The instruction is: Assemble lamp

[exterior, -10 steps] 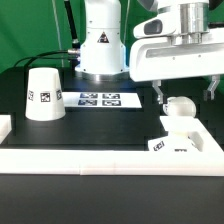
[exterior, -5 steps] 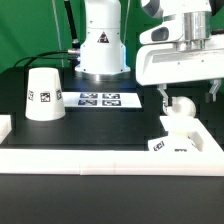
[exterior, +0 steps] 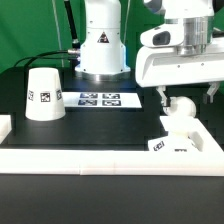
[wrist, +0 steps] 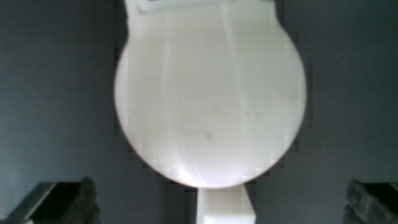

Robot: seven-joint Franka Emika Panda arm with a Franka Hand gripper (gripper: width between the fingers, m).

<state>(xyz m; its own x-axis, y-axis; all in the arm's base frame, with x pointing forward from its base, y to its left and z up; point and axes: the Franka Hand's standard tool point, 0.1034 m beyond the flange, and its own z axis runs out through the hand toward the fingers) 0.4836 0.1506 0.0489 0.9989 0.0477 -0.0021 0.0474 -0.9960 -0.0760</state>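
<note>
The white round-headed bulb (exterior: 180, 109) lies on its side, apart from the small square base (exterior: 170, 142) at the exterior view's right. The base shows a tag on its front. My gripper (exterior: 186, 97) hangs open just above the bulb, one finger on either side of the bulb's head, touching nothing. In the wrist view the bulb (wrist: 210, 100) fills the middle, and the dark fingers (wrist: 61, 200) stand wide apart at the two edges. The cone shade (exterior: 43, 93) stands alone on the black table at the exterior view's left.
The marker board (exterior: 98, 99) lies flat on the table between the shade and the bulb. The robot's white body (exterior: 101, 45) stands behind it. A white raised wall (exterior: 100, 158) runs along the front edge and up the exterior view's right.
My gripper has sunk a little, its open fingers coming down toward the bulb. The bulb, base and shade have not moved.
</note>
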